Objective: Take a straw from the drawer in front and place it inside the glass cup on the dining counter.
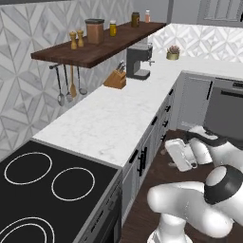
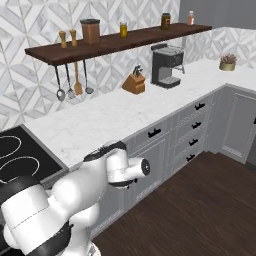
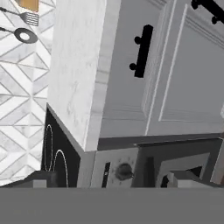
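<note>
The drawer (image 3: 127, 74) is shut, its light-grey front just under the white worktop edge, and its dark handle (image 3: 142, 50) lies straight ahead in the hand view. From the right base view the same drawer (image 2: 155, 134) sits above a cabinet door. My gripper (image 1: 170, 152) hangs low in front of the cabinets and points at them; its fingertips (image 3: 41, 179) stand wide apart, open, with nothing between them. The straw is hidden. The glass cup and the dining counter are out of view.
A black cooktop (image 1: 42, 185) borders the drawer on the left, its front knob (image 3: 124, 171) close to my hand. On the worktop (image 1: 109, 118) stand a coffee machine (image 1: 138, 61) and a knife block (image 1: 115, 79). Narrower drawers (image 2: 195, 125) run along to the right. Dark wood floor (image 2: 200, 210) lies below.
</note>
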